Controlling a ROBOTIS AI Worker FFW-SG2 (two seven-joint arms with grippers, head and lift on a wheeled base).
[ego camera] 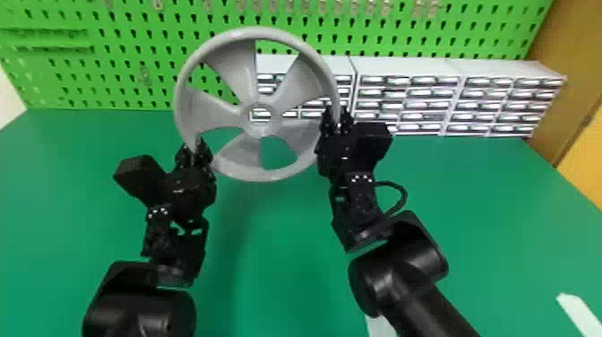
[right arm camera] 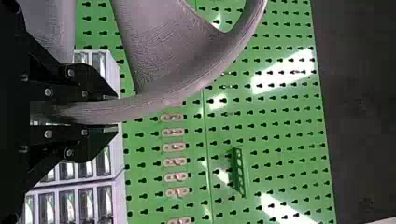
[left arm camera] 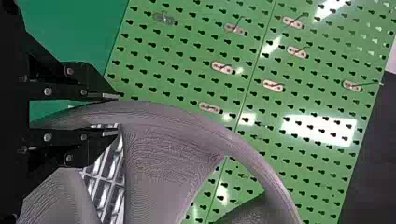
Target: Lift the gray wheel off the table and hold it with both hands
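Note:
The gray wheel [ego camera: 259,172] is up off the green table, its spoked face toward the head camera and its rim between both grippers. At its lower left rim is my left gripper [ego camera: 194,151], shut on the rim. My right gripper [ego camera: 337,121] is shut on the rim's right side, somewhat higher. In the left wrist view, the wheel [left arm camera: 161,114] passes between the fingers of the left gripper [left arm camera: 116,114]. The right wrist view has the wheel's rim [right arm camera: 140,106] between the fingers of the right gripper [right arm camera: 116,112].
Behind the wheel stands a green pegboard [ego camera: 134,58] with small metal hooks. White drawer units [ego camera: 403,67] line the back of the green table [ego camera: 277,251], behind and to the right of the wheel. A white strip [ego camera: 580,313] lies at the front right.

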